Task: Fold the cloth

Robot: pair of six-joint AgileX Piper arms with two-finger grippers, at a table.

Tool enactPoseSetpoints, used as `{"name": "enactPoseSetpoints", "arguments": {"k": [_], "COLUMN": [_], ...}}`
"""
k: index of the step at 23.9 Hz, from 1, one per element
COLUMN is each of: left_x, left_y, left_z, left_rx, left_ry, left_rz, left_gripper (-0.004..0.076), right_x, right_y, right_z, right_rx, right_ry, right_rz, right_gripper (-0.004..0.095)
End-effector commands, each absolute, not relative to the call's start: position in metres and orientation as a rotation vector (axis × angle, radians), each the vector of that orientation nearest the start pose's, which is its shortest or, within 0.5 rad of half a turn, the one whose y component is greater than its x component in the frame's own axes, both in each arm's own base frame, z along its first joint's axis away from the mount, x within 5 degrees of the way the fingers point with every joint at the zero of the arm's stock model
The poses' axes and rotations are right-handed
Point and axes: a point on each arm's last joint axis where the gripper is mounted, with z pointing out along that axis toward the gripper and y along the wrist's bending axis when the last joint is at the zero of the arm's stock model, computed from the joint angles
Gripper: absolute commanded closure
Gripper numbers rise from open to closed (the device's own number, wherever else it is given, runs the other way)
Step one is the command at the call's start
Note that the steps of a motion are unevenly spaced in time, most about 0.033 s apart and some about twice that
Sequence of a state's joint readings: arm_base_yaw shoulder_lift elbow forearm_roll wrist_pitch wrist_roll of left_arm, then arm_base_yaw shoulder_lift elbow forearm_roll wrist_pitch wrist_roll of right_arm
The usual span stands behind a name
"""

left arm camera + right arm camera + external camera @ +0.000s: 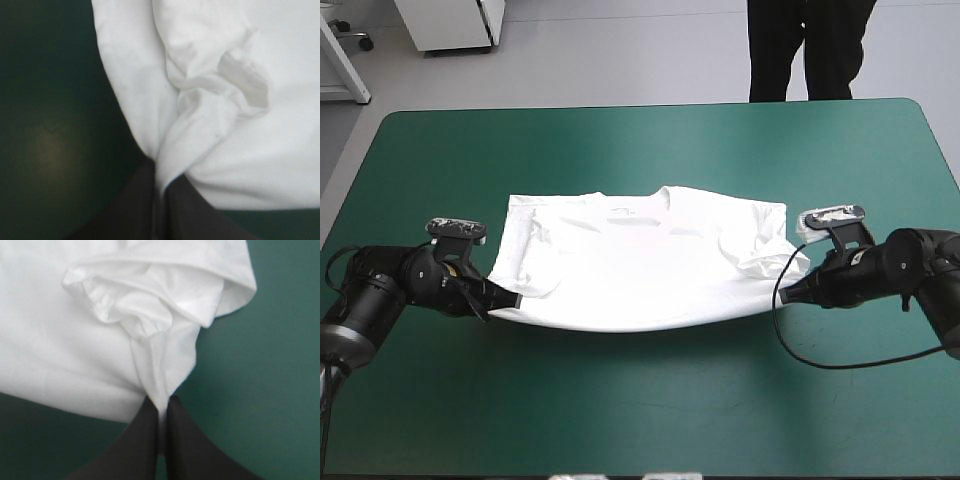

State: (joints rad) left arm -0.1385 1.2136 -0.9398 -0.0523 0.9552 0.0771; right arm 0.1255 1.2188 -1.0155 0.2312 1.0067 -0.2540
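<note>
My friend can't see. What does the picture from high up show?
A white T-shirt lies spread on the teal-green table, its near edge stretched between two black robot hands. The left hand pinches one near corner, the right hand the other.

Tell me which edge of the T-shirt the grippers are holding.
The near edge of the T-shirt: the left gripper and right gripper pinch its two corners, while the far, collar edge lies free.

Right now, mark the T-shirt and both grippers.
T-shirt point(640, 265), high view, middle of its white front.
left gripper point(513, 299), high view, between the tips of its jaws, on the shirt's edge.
right gripper point(790, 293), high view, between the tips of its jaws.
</note>
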Motion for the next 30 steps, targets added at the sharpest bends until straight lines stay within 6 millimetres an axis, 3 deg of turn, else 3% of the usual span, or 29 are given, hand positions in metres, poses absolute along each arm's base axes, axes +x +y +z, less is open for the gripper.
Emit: {"name": "enactPoseSetpoints", "arguments": {"k": [1, 6, 9, 13, 17, 24, 27, 30], "left_x": [0.246, 0.32, 0.362, 0.401, 0.418, 0.427, 0.429, 0.431], "left_y": [-0.038, -0.048, -0.053, -0.054, -0.052, -0.046, -0.047, -0.047], "left_z": [0.318, 0.327, 0.324, 0.325, 0.318, 0.299, 0.298, 0.296], "left_rx": [0.201, 0.177, 0.158, 0.131, 0.133, 0.127, 0.127, 0.134], "left_ry": [2.537, 2.475, 2.427, 2.392, 2.394, 2.434, 2.423, 2.414], "left_rz": [-0.101, -0.104, -0.11, -0.065, 0.01, 0.11, 0.106, 0.105], "left_gripper": [0.0733, 0.0733, 0.0733, 0.0733, 0.0733, 0.0733, 0.0733, 0.0722], "right_x": [0.248, 0.312, 0.349, 0.388, 0.41, 0.425, 0.428, 0.43], "right_y": [0.046, 0.033, 0.036, 0.039, 0.04, 0.04, 0.04, 0.04], "right_z": [0.335, 0.336, 0.332, 0.323, 0.316, 0.297, 0.289, 0.288], "right_rx": [-0.368, -0.301, -0.324, -0.308, -0.303, -0.305, -0.312, -0.302], "right_ry": [2.511, 2.475, 2.458, 2.447, 2.44, 2.472, 2.49, 2.484], "right_rz": [0.23, 0.219, 0.269, 0.289, 0.29, 0.29, 0.296, 0.294], "right_gripper": [0.0921, 0.0925, 0.0925, 0.0925, 0.0925, 0.0907, 0.0768, 0.0536]}}
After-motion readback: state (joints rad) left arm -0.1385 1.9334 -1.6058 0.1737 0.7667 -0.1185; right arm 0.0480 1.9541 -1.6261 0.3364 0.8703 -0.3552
